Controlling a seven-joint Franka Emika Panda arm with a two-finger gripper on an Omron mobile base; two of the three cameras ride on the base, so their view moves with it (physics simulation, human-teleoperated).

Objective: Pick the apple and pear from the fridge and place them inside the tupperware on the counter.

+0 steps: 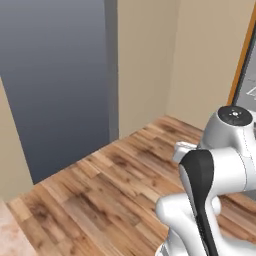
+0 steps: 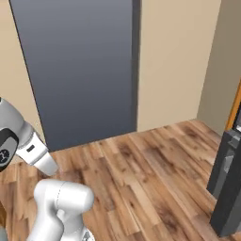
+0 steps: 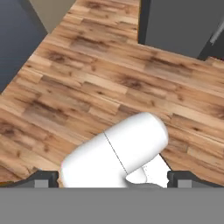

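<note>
My gripper (image 3: 113, 179) points down at the wooden floor. Its two dark fingertips (image 3: 43, 178) stand far apart at the bottom corners of the hand view, open, with nothing held between them. A dark-grey block (image 3: 179, 26) that looks like the fridge stands at the top right of the hand view. The same dark-grey body stands at the right edge of the right base view (image 2: 228, 188). A pinkish marbled corner of the counter (image 1: 11, 235) shows at the lower left of the left base view. The apple, the pear and the tupperware are out of view.
A tall blue-grey panel (image 1: 60, 75) stands against beige walls (image 2: 174, 61) across the wooden floor (image 1: 110, 195). An orange cabinet edge (image 1: 242, 60) runs along the right side. My arm's white links (image 1: 215, 165) stand low in both base views.
</note>
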